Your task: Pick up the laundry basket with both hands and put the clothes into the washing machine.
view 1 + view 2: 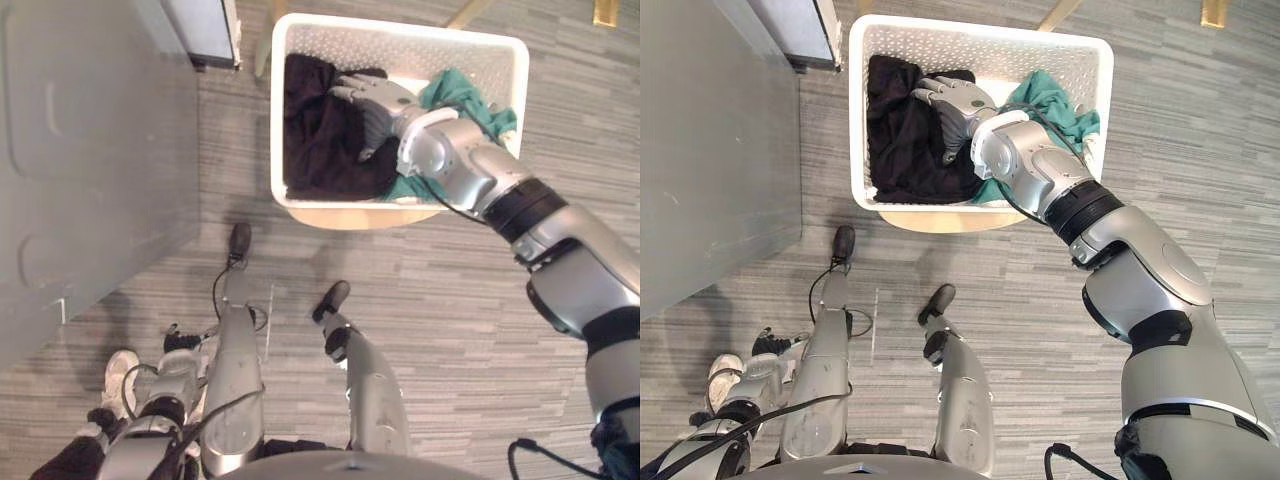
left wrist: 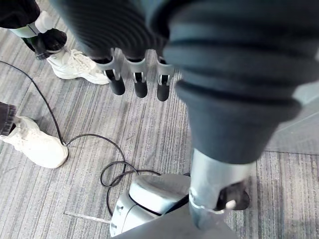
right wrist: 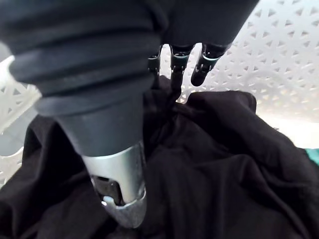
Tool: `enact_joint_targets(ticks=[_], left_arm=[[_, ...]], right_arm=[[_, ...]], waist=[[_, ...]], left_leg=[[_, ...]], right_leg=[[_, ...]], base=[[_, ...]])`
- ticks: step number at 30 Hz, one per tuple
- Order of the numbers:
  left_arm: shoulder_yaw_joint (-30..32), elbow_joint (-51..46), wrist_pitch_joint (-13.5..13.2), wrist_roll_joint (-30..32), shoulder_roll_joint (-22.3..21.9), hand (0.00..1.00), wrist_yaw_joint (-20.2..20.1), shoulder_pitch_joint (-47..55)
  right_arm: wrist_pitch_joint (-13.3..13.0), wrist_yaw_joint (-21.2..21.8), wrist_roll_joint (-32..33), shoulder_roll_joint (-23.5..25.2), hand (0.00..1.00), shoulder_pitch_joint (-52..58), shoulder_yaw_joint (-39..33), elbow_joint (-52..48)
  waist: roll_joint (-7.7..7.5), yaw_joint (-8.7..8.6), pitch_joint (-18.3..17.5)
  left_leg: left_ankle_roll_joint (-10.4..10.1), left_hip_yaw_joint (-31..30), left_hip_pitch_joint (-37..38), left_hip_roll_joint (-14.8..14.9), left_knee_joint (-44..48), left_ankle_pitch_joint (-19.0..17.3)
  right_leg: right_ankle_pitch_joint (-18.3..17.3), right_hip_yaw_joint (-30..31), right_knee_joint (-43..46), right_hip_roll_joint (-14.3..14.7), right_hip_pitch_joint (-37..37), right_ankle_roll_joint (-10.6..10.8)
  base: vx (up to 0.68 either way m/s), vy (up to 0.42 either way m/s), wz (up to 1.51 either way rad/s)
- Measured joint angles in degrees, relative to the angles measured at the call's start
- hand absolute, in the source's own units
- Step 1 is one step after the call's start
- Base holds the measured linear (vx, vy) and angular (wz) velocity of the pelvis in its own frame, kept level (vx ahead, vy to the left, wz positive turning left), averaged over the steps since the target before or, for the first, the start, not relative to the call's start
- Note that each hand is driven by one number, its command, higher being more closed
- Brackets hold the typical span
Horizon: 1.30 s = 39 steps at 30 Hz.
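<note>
**Reaching into the basket [image 1: 400,45] with the right hand [image 1: 372,100]**

Looking through the left eye: finds the white basket sitting on a pale round stool [image 1: 350,217] on the striped floor [image 1: 420,290], near a big grey machine [image 1: 90,150]. Finds two clothes inside, touching each other: a black cloth [image 1: 315,140] on the machine side and a teal cloth [image 1: 462,95] on the far side. Places the right hand inside the basket, palm down on the black cloth, with the wrist above the teal cloth and the arm crossing the near rim.

Turning to the right eye: gives the same scene, with the right fingers [image 1: 930,95] laid across the top of the black cloth rather than wrapped round it.

Moving to the left wrist: shows the left hand [image 2: 137,79] hanging above the floor, with fingers straight and relaxed, holding nothing. Catches white shoes [image 2: 75,64] of a person on the floor past the fingertips.

Ending at the right wrist: shows the right fingers straight, with dark tips touching a fold of the black cloth close to the perforated basket wall. Shows the thumb lying over the cloth too, gripping none of it. Puts both clothes in the basket and the basket on the stool.
</note>
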Motion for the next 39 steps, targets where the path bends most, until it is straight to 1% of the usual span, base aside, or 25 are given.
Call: enact_joint_targets(ticks=[3,5,7,12,14,15,18,22,26,27,30,33,36,39], left_arm=[[-0.24,-0.48,-0.04,-0.02,-0.46,0.0,-0.02,0.0],[-0.61,-0.52,-0.06,-0.03,-0.6,0.0,-0.02,-0.01],[-1.36,-0.54,-0.14,-0.03,-0.62,0.0,-0.02,0.0],[-2.4,-0.66,-0.61,-0.1,-0.92,0.0,-0.03,-0.02],[-2.61,-0.66,-0.63,-0.1,-1.4,0.0,-0.03,-0.02],[-3.12,-0.67,-0.69,-0.12,-1.63,0.0,-0.03,-0.02],[-4.41,-0.62,-0.9,-1.18,-1.91,0.0,-0.03,-0.02],[-4.68,-0.61,-1.22,-1.36,-2.0,0.0,-0.03,-0.02],[-4.72,-0.62,-1.41,-2.26,-2.21,0.0,-0.03,-0.03],[-4.8,-0.62,-1.41,-2.26,-2.23,0.0,-0.03,-0.03],[-5.08,-0.61,-1.41,-2.27,-2.27,0.0,-0.03,-0.03],[-5.82,-0.6,-1.41,-2.3,-2.7,0.0,-0.05,-0.12],[-5.93,-0.52,-1.41,-2.32,-3.1,0.0,-0.09,-0.13],[-5.92,-0.5,-1.41,-2.32,-3.25,0.0,-0.09,-0.13]], right_arm=[[0.04,0.0,0.0,0.27,0.0,0.0,-0.1,1.88],[0.04,-0.01,-0.01,0.32,0.0,0.03,-1.61,2.05],[0.05,-0.03,-0.01,0.35,0.0,0.04,-2.46,2.33],[0.2,-0.07,-0.01,0.51,0.0,0.27,-3.69,3.76],[0.34,-0.11,-0.01,0.51,0.0,0.58,-4.01,3.8],[0.34,-0.14,-0.01,0.52,0.0,1.11,-4.74,3.89],[0.35,-0.24,-0.01,1.31,0.0,1.32,-6.07,5.68],[0.55,-0.63,-0.02,2.7,0.0,2.15,-7.83,6.58],[0.99,-1.66,-0.1,2.81,0.0,3.47,-8.84,7.17],[1.01,-1.83,-0.56,2.97,1.0,3.6,-9.02,7.45],[1.16,-1.92,-2.15,4.15,1.0,3.81,-10.4,8.1],[1.26,-2.57,-2.15,4.28,1.0,3.73,-11.76,8.12],[1.36,-2.6,-2.14,4.74,1.0,4.05,-12.29,8.54],[1.25,-2.66,-2.14,4.95,1.0,4.67,-12.36,8.6]], waist=[[0.78,0.57,0.48],[1.53,0.62,0.94],[1.96,0.67,1.17],[2.32,1.16,1.31],[2.97,1.53,1.33],[3.53,1.82,1.35],[4.58,1.95,1.22],[4.86,2.05,1.2],[5.01,2.52,1.21],[5.09,2.57,1.17],[5.31,2.59,1.07],[6.33,2.67,0.53],[7.04,2.88,0.2],[7.26,2.88,0.08]], left_leg=[[0.02,0.02,-0.31,-0.21,0.02,0.05],[0.02,0.1,-0.33,-0.43,0.09,0.04],[0.03,0.15,-0.51,-0.48,0.1,0.03],[0.02,0.08,-1.53,-0.48,0.3,0.03],[0.03,0.02,-1.57,-0.64,0.3,0.03],[0.03,-0.03,-1.57,-0.74,0.3,0.02],[0.04,-0.17,-2.08,-0.91,0.36,0.03],[0.05,-0.22,-2.33,-0.97,0.4,0.03],[0.05,-0.22,-2.36,-1.05,0.41,0.03],[0.06,-0.25,-2.39,-1.07,0.46,0.02],[0.1,-0.29,-2.56,-1.11,0.71,-0.02],[0.23,-0.74,-3.72,-1.24,1.42,-0.16],[0.23,-0.78,-3.72,-1.24,1.54,-0.15],[0.23,-0.76,-3.72,-1.23,1.66,-0.16]], right_leg=[[-0.02,0.01,0.08,-0.19,-0.36,0.03],[-0.05,0.05,0.05,-0.34,-0.38,0.07],[-0.05,0.12,0.03,-0.39,-0.6,0.08],[-0.05,0.09,0.0,-0.37,-1.54,0.08],[-0.07,0.04,0.02,-0.49,-1.54,0.11],[-0.09,0.0,0.07,-0.59,-1.52,0.14],[-0.1,-0.12,0.14,-0.72,-1.91,0.17],[-0.13,-0.19,0.13,-0.75,-2.12,0.2],[-0.15,-0.18,0.11,-0.8,-2.14,0.23],[-0.15,-0.19,0.12,-0.81,-2.13,0.23],[-0.15,-0.19,0.15,-0.82,-2.19,0.23],[-0.14,-0.41,0.38,-0.85,-2.82,0.23],[-0.14,-0.41,0.53,-0.88,-2.8,0.23],[-0.15,-0.37,0.62,-0.89,-2.82,0.23]], base=[[0.04,-0.044,-0.01],[0.05,-0.049,0.01],[0.03,-0.042,-0.02],[0.03,-0.043,-0.01],[0.01,-0.017,0.02],[0.02,-0.033,0.04],[0.02,-0.034,0.02],[0.03,-0.04,0.0],[0.02,-0.033,0.01],[0.02,-0.035,0.01],[0.01,-0.036,0.01],[0.0,-0.012,0.01],[0.01,-0.025,0.01],[0.02,-0.045,-0.01]])
